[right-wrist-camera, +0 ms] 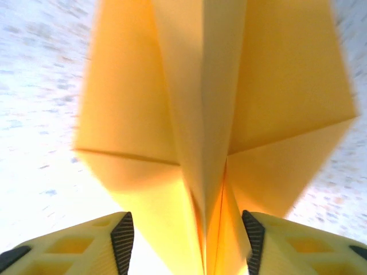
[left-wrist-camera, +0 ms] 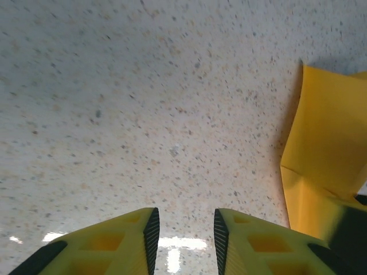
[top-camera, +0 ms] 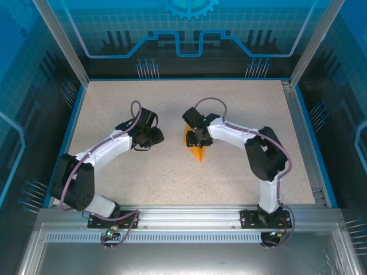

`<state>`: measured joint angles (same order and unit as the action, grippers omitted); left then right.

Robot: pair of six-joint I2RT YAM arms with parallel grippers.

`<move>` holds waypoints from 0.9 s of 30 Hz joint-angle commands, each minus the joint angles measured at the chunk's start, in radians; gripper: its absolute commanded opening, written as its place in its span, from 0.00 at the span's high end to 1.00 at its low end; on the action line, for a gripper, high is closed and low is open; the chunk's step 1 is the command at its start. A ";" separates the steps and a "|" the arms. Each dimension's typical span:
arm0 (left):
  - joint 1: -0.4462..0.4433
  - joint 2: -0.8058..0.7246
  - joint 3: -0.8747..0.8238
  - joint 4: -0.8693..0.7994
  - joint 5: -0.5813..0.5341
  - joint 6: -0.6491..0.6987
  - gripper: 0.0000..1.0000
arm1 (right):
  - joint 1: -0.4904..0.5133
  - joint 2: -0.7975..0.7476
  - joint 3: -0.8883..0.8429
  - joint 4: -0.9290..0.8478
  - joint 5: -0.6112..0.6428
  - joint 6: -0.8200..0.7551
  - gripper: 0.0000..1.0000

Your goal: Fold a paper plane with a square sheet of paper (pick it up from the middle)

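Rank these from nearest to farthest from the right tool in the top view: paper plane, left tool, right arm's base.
1. The paper plane, right beneath the right tool.
2. The left tool, off to its left.
3. The right arm's base, at the near edge, bottom right.

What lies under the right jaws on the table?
The folded orange-yellow paper plane lies there on the speckled table, its tip pointing toward the arm bases. From above, the right jaws cover its wider end.
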<state>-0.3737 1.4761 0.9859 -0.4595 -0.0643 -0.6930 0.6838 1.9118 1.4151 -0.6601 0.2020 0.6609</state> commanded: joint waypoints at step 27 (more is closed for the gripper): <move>0.262 -0.096 -0.513 1.001 -0.480 0.619 0.07 | -0.631 -0.503 -0.927 1.238 -0.036 -0.616 0.26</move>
<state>-0.1257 1.3670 0.4969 0.2523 -0.6071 -0.1913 0.0639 1.3758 0.5018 0.3569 0.2817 0.1081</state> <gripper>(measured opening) 0.927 0.744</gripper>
